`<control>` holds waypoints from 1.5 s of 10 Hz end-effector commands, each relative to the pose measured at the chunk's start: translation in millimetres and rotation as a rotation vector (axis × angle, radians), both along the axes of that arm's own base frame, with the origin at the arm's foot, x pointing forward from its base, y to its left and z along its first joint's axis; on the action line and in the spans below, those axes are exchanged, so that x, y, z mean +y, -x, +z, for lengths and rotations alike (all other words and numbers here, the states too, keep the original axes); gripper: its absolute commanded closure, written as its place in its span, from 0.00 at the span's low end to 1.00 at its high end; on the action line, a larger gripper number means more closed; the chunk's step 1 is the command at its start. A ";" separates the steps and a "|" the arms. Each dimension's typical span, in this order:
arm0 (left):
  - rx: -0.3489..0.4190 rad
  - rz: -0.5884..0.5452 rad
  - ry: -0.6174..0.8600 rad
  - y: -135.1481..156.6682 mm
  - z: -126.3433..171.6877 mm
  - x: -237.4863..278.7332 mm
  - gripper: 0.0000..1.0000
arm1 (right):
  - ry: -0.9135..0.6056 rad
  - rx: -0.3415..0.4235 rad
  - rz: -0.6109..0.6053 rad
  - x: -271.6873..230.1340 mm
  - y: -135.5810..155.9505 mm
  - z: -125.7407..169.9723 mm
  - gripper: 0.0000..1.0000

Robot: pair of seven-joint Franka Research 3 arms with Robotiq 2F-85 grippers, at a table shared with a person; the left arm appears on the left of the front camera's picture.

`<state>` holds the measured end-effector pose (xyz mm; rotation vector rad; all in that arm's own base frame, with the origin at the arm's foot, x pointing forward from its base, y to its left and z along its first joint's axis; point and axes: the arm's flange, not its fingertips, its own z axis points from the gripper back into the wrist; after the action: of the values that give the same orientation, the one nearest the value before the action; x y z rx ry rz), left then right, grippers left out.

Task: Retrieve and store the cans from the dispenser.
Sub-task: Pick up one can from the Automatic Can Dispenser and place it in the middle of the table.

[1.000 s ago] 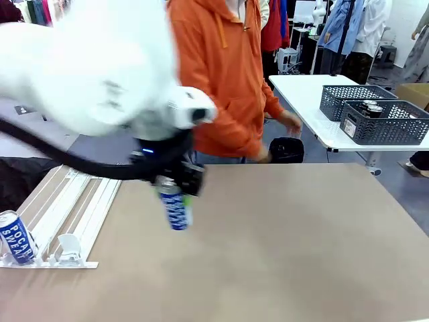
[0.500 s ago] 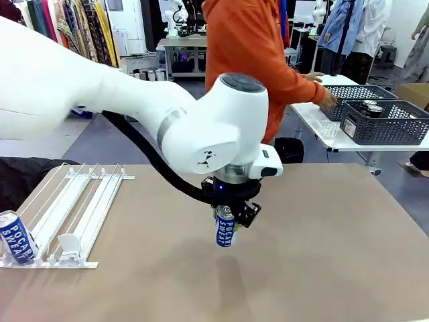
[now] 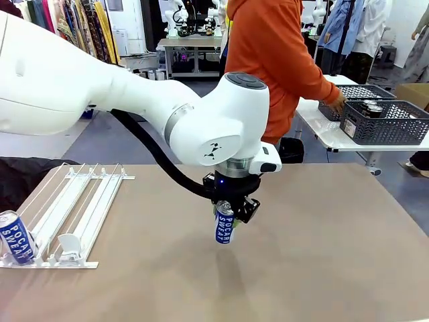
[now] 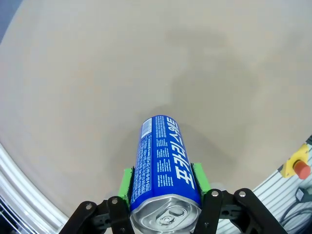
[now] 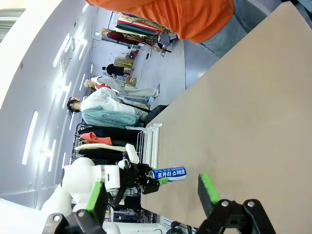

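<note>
Left gripper (image 3: 226, 216) clamps a blue Pocari Sweat can (image 3: 224, 231) over the table (image 3: 335, 255); next I must set it down on the table.

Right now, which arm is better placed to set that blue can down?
Left: the left gripper holds the blue can upright over the table, while the right gripper is open, empty and apart from it.
</note>
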<state>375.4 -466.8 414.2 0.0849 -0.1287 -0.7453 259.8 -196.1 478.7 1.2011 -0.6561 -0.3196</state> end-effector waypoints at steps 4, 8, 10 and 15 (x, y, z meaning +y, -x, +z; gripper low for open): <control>0.073 0.099 0.017 1.0 -5.0 1.6 1.00 | -0.016 -0.020 -0.009 0.5 -2.6 3.4 0.00; 0.076 0.112 0.016 2.7 -7.3 4.1 0.00 | -0.016 -0.020 -0.009 0.5 -2.6 3.4 0.00; 0.060 0.119 0.024 4.4 -5.0 6.1 0.00 | -0.016 -0.020 -0.009 0.5 -2.6 3.4 0.00; 0.001 0.166 0.171 47.0 103.5 75.7 0.00 | -0.016 -0.020 -0.009 0.5 -2.6 3.4 0.00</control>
<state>345.6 -437.2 496.2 -0.0367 -0.1705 -0.5847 259.9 -196.0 478.5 1.2012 -0.6555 -0.3198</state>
